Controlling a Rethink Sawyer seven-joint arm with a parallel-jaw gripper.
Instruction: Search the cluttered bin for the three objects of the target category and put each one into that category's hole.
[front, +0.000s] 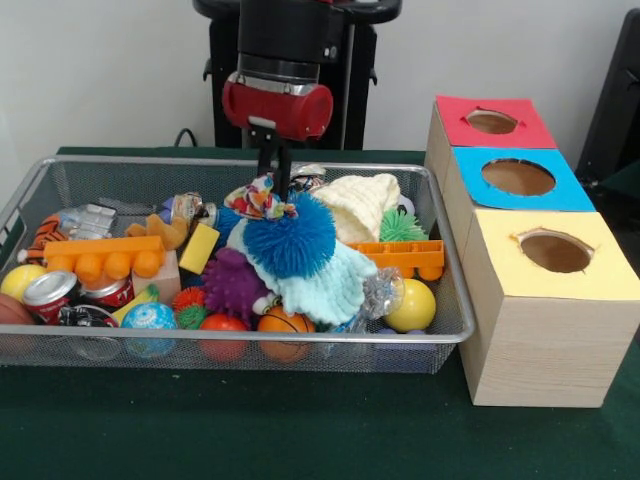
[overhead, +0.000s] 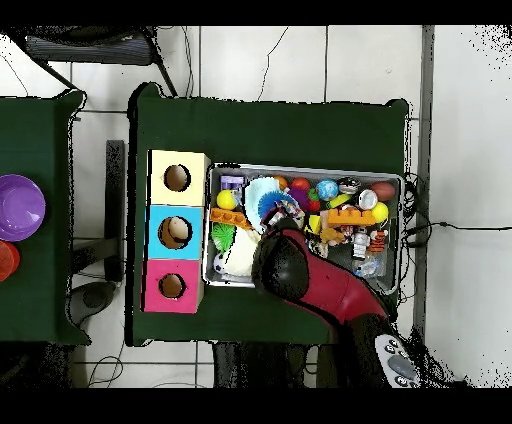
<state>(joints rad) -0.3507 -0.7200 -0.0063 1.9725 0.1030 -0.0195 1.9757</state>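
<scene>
With the hand (front: 276, 172) lowered at the frame's upper centre into the wire bin (front: 240, 345), fingers close together, apparently pinching the patterned cloth (front: 260, 198) above the blue spiky ball (front: 290, 236), it should lift straight up, slowly, to avoid dragging neighbours toward the three boxes (front: 535, 290) at right.

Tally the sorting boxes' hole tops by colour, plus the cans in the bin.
Red box top: 1
Blue box top: 1
Yellow box top: 1
Cans in the wire bin: 2 visible, can and can
Total: 5
</scene>
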